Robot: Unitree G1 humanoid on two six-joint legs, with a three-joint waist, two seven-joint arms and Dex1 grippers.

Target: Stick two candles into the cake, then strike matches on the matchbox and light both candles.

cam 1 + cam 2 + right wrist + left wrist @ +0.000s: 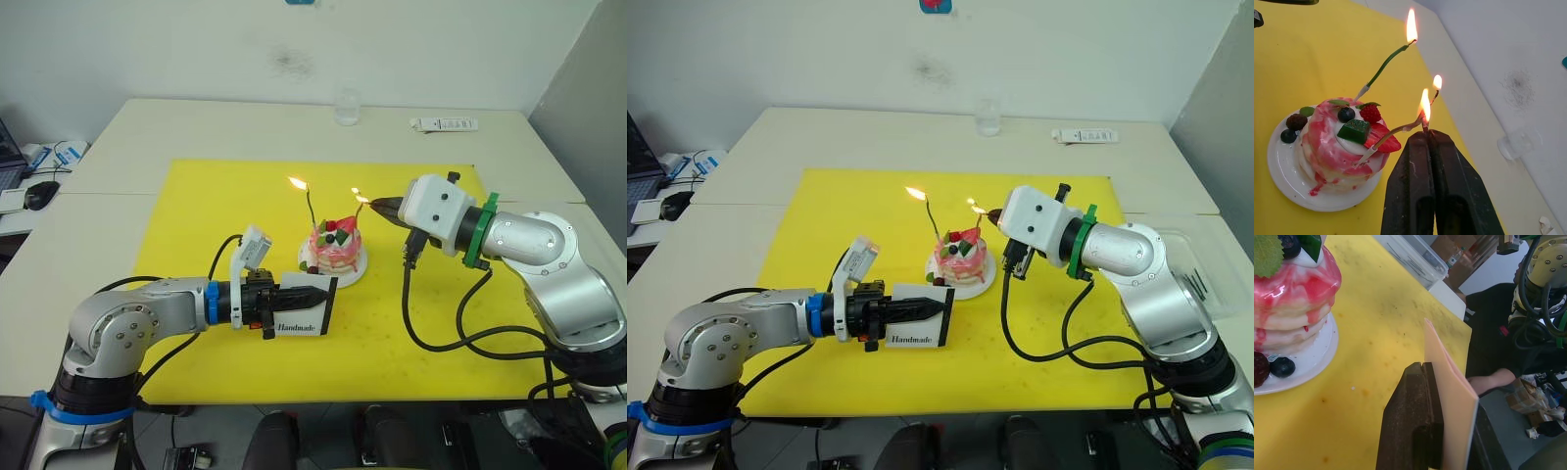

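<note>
Task looks near done: both candles stand in the cake (335, 247) and both burn. Cake sits on its white plate (355, 269) mid yellow mat (196, 196), on the pale table (196, 122)

Green candle (1386, 63) has a tall flame at its tip. Pinkish candle (1396, 129) leans toward the right arm, its flame small but there

Left to do, as I read it: pull the match away and get it out safely, nothing else

Right gripper (1426, 133): fingers pinched tight on a lit match (1424, 125), flame just above the tips, touching or just beside the pinkish candle's stem; can't tell which

Left gripper (1425, 377): narrow, clamped on the matchbox (306, 309), held on edge just beside the plate, "Handmade" face toward the camera

Risk: match flame is very near the black fingertips
</note>
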